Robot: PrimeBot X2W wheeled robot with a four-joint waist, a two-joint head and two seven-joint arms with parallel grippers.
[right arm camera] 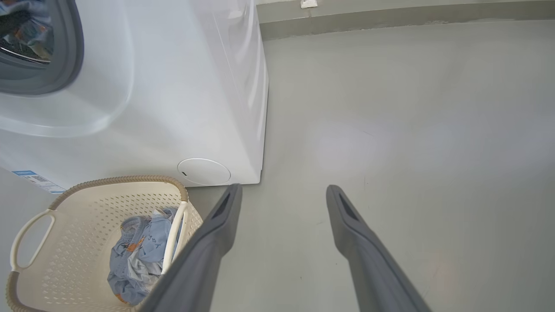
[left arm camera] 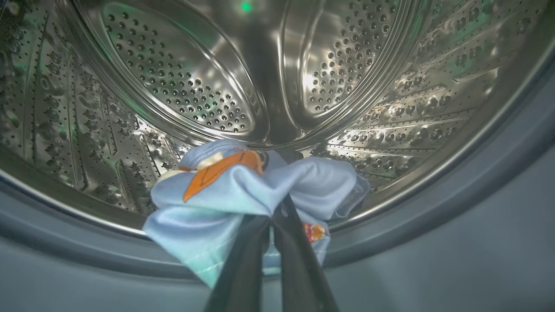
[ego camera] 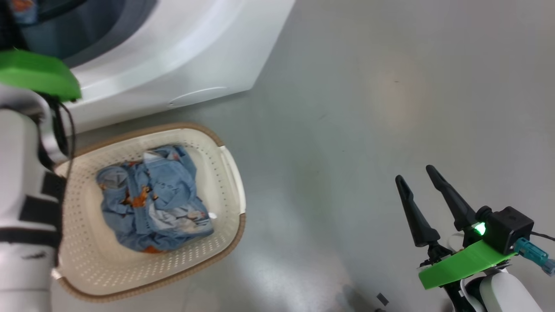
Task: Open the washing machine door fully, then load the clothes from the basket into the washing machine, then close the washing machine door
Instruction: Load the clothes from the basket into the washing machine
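Left wrist view: garment pinched at drum mouth

Our left gripper [left arm camera: 279,208] has its fingers closed together on a light-blue garment [left arm camera: 243,190], held at the mouth of the drum [left arm camera: 173,78] of the washing machine [ego camera: 173,56]. More clothes [ego camera: 151,199] lie in the basket [ego camera: 130,268] near the machine's front. Far right, our right gripper [ego camera: 414,172] hovers over the floor [ego camera: 368,108], fingers apart and empty.

We're in a laundry corner here — a big white front-loading washing machine [right arm camera: 182,95] stands on a smooth, bare grey floor [ego camera: 390,108], its perforated steel drum [left arm camera: 182,82] gleaming inside. Right beside it we have a cream perforated basket [ego camera: 234,182] with a brown rim, holding light-blue clothes [ego camera: 151,199] — and a plain grey skirting strip [right arm camera: 390,24] runs along the floor's far edge
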